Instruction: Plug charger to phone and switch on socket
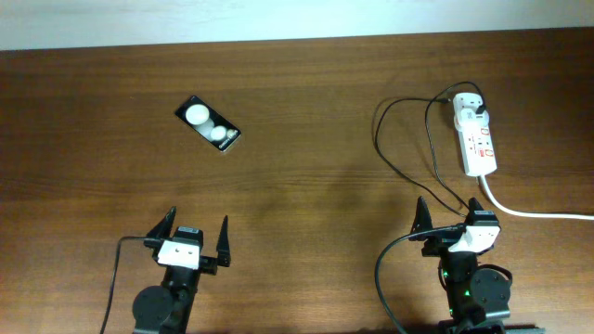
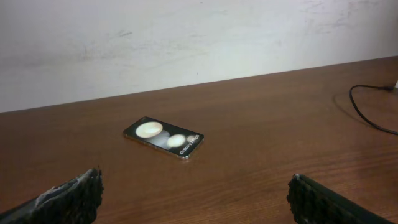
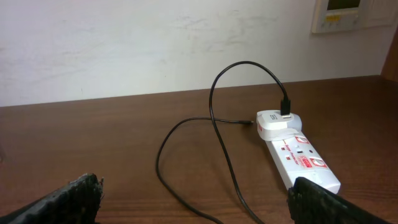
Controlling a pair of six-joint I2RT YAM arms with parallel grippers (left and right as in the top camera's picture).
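Observation:
The black phone [image 1: 208,123] lies face up at the far left of the table, two white discs on its screen; it also shows in the left wrist view [image 2: 164,137]. The white socket strip [image 1: 476,139] lies at the far right with a white adapter [image 1: 467,109] plugged in. The thin black charger cable [image 1: 377,130] loops from the adapter across the table toward my right gripper [image 1: 447,211]. In the right wrist view the cable [image 3: 212,106] runs between the open fingers [image 3: 196,193], and the strip [image 3: 298,158] lies ahead to the right. My left gripper [image 1: 198,223] is open, empty and well short of the phone.
A thick white cord [image 1: 529,211] runs from the strip off the right edge. A white wall stands behind the table's far edge, with a wall panel [image 3: 339,15] at the upper right. Each arm base trails a black cable at the near edge.

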